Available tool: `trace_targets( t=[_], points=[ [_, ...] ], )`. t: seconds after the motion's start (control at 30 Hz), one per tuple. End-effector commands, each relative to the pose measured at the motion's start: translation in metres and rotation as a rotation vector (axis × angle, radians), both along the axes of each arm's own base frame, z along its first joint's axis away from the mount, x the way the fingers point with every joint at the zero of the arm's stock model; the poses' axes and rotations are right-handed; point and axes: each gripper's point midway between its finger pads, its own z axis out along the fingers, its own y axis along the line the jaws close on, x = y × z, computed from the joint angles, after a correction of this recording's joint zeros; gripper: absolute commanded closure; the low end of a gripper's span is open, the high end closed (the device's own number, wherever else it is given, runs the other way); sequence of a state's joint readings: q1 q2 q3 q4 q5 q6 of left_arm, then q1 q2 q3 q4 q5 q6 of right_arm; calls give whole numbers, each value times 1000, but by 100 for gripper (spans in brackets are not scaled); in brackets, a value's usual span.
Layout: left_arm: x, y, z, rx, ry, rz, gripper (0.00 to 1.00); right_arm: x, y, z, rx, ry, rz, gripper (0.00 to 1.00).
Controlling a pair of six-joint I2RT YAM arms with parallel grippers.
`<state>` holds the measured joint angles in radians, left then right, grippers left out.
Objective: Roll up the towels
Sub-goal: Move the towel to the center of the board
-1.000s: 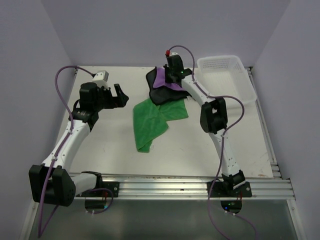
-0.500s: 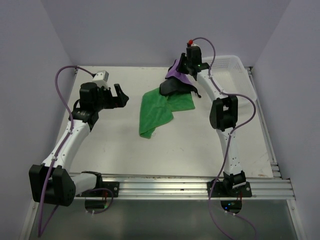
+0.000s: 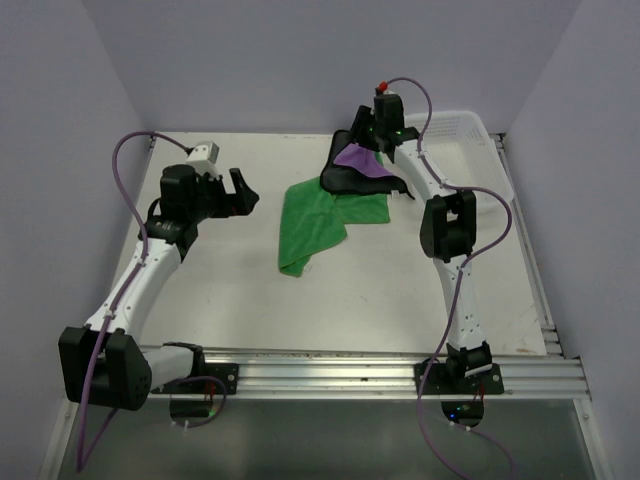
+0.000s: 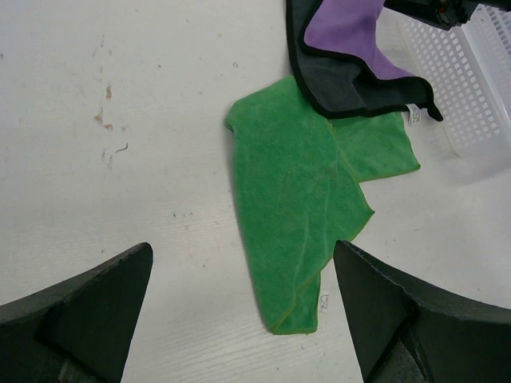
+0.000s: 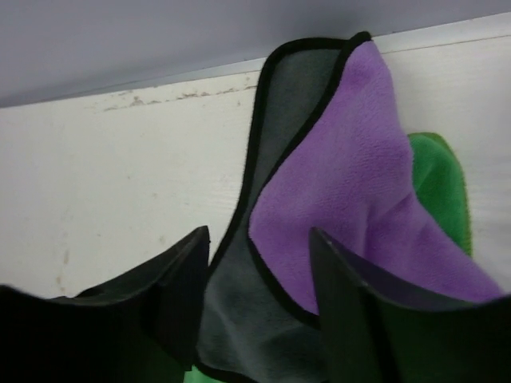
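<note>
At the far middle of the table (image 3: 230, 280), just left of the white lattice basket (image 3: 455, 130): two towels, overlapping, neither rolled. Item one: purple towel (image 3: 357, 160), black back and black edging, crumpled so that both faces show, its near part lying over the far corner of item two. Item two: green towel (image 3: 318, 215), sprawled toward the near side, one flap doubled over, a small label at its near tip. Handling, as judged: both light, limp and napped, not slippery, not fragile. Either will sag and bunch if lifted by one point, and wants flattening before any roll. Best hold: a corner or hem, where the purple one's edging looks firmer. Right gripper (image 5: 259, 235): fingers parted over the purple towel, cloth showing in the gap, nothing pinched. Left gripper (image 4: 242, 247): spread wide, empty, above the table left of the green towel.
</note>
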<state>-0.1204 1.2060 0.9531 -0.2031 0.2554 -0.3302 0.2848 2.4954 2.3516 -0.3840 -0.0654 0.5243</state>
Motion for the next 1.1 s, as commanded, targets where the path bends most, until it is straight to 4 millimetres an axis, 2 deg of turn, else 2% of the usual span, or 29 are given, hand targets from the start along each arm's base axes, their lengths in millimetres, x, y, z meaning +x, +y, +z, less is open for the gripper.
trace_targets(
  t=[0.0,0.13,0.17,0.2,0.23,0.27,0.3,0.33,0.47,0.53,0.57,0.6,0.67,0.73,0.77,0.83,0.87,0.9,1.0,1.07],
  points=[
    [5,-7,15,-22,-45,-24,0,-4,-25,11,-84,-5,-63,40],
    [5,-11,13,-34,-35,-42,0,-19,-46,-1,-192,23,-83,38],
    [5,-11,13,-35,-36,-43,0,-23,-45,-3,-202,27,-68,38],
    [5,-11,13,-37,-35,-44,0,-34,-49,-19,-237,60,-50,38],
    [5,-11,13,-36,-36,-42,0,-35,-48,-6,-235,23,-41,37],
    [5,-11,14,-37,-37,-44,0,-40,-48,-7,-234,19,-22,37],
    [5,-11,14,-37,-38,-44,0,-51,-49,-26,-256,48,9,37],
    [5,-11,14,-37,-39,-44,0,-52,-47,-16,-253,12,23,36],
    [5,-12,12,-41,-34,-45,0,-60,-48,-43,-314,49,60,34],
    [6,-13,8,-45,-25,-51,0,-57,-49,-47,-323,52,55,38],
    [5,-14,6,-48,-21,-56,0,-57,-50,-56,-330,67,52,39],
    [6,-17,3,-49,-14,-69,0,-55,-50,-55,-329,65,44,52],
    [7,-21,-2,-24,-7,-78,4,-54,-50,-57,-326,66,39,64],
    [10,-20,-21,41,50,-46,6,-56,-49,-57,-319,67,44,78],
    [6,-36,-29,68,73,-70,10,-57,-48,-56,-317,66,45,80],
    [9,-47,-53,150,126,-47,13,-58,-47,-55,-309,63,54,87],
    [3,-68,-74,202,174,-77,14,-59,-44,-55,-304,65,67,87],
    [4,-68,-87,242,204,-30,14,-61,-45,-57,-305,73,73,84],
    [-2,-84,-127,269,295,-33,15,-64,-43,-53,-299,76,86,73],
    [-3,-86,-142,274,313,-18,16,-68,-41,-53,-289,83,103,59]
  ],
)
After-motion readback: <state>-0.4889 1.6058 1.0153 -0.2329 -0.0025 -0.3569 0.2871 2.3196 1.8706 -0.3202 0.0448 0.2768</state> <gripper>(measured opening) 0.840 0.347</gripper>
